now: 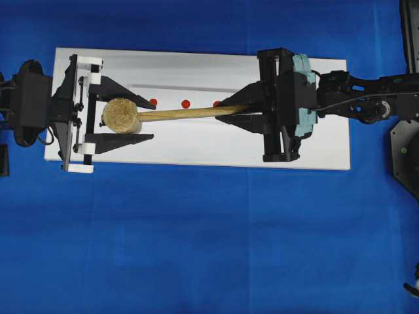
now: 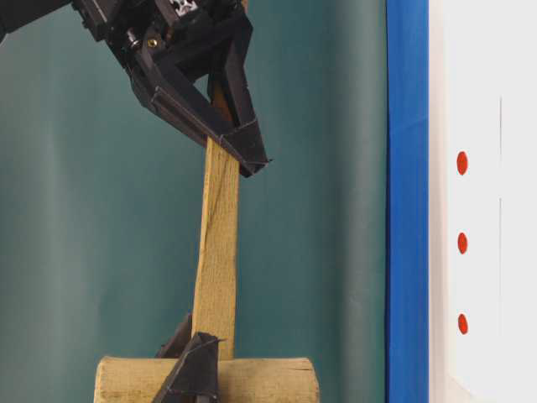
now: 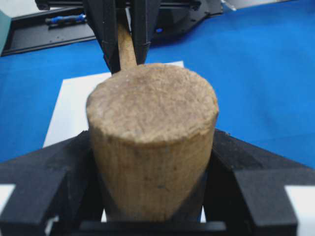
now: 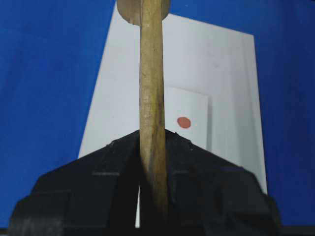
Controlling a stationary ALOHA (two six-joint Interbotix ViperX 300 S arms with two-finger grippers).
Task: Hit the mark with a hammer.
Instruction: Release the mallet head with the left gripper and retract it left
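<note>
So the left pincer (image 1: 124, 116) is clamped around the head of the one hammer (image 1: 122, 116), held up off the white board (image 1: 314, 150) near its left end, while the right pincer (image 1: 229, 108) is pinched tight on the handle. Honestly the risk I see is both arms fighting over it: if the left doesn't let go cleanly, the swing jams or twists off target. I count three red dots (image 2: 462, 243), two pincers.

fingers (image 4: 118, 167) clamping hammer (image 4: 151, 98) handle, red mark (image 4: 183, 122)
</note>
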